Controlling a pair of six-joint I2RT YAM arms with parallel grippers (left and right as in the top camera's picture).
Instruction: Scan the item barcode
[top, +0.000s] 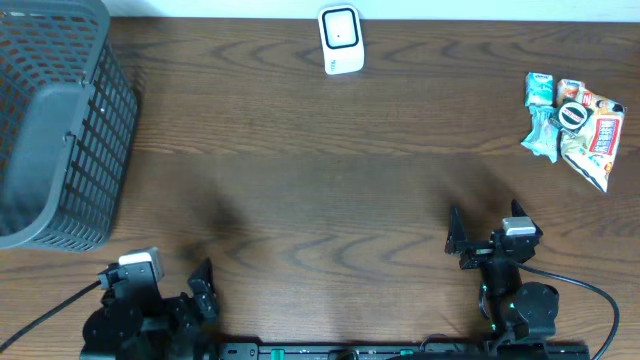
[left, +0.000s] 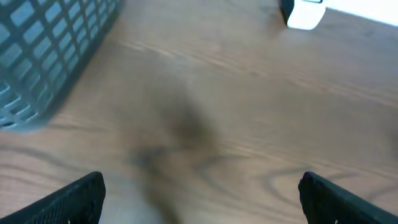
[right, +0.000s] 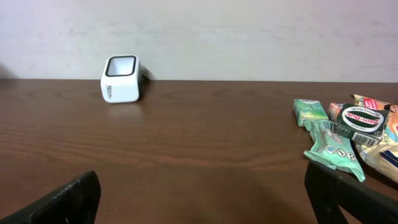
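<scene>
Grey mesh basket (top: 60, 140) far left, can't see its inside. Snack packets (top: 575, 125) piled far right on the table, scanner (top: 341, 40) back centre. Left gripper (left: 202, 196) and right gripper (right: 202, 193) both spread wide, holding nothing.

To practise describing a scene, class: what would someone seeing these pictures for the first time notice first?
The colourful pile of snack packets at the far right stands out most against the dark wooden table. Next comes the white barcode scanner, upright at the middle of the far edge. The big grey mesh basket fills the far left corner.
</scene>
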